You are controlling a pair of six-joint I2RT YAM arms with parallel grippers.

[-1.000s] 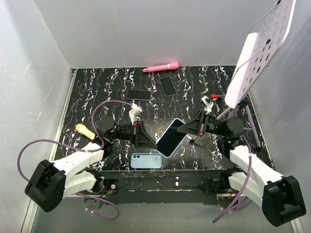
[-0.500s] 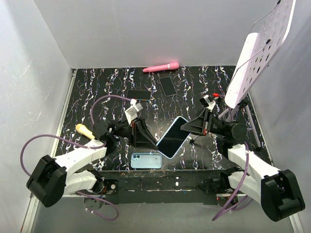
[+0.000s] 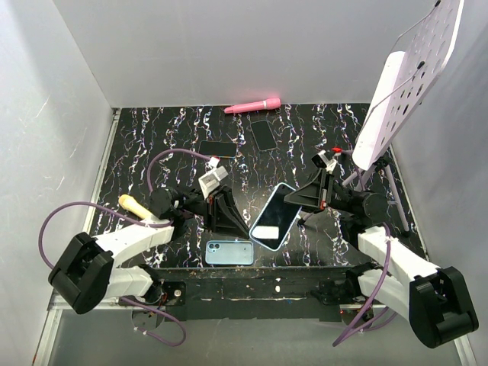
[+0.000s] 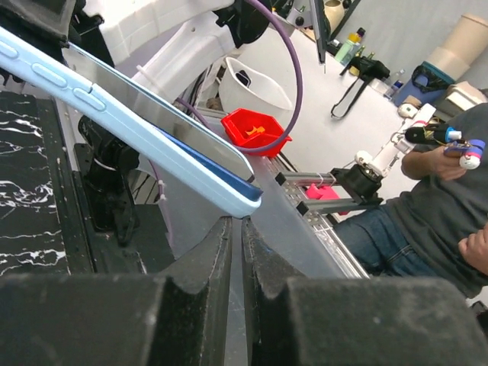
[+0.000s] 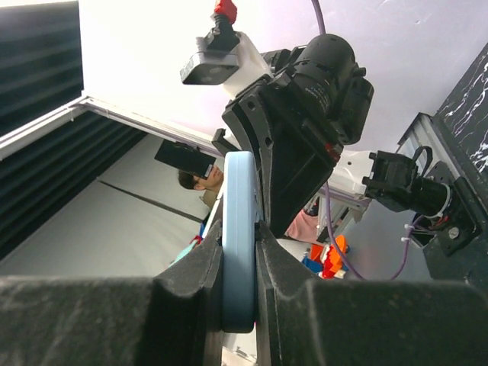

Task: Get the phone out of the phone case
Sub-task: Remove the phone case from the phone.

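Observation:
The phone in its light blue phone case (image 3: 276,216) hangs tilted above the table's near middle, dark screen up. My right gripper (image 3: 294,200) is shut on its upper right edge; in the right wrist view the case's blue rim (image 5: 240,183) stands between the pads (image 5: 210,267). My left gripper (image 3: 245,229) is shut with nothing between its fingers, tips at the phone's lower left corner. From the left wrist, that case corner (image 4: 245,200) sits just above the closed fingertips (image 4: 221,236); I cannot tell if they touch.
A second light blue phone or case (image 3: 229,251) lies back-up near the front edge. Two dark phones (image 3: 219,149) (image 3: 264,135) lie farther back, a pink object (image 3: 252,105) by the rear wall, a tan object (image 3: 133,205) at left. A white perforated board (image 3: 404,84) stands at right.
The held phone has shifted a little to the right and turned more upright. My left gripper has swung round and now points its shut tips at the phone's lower corner.

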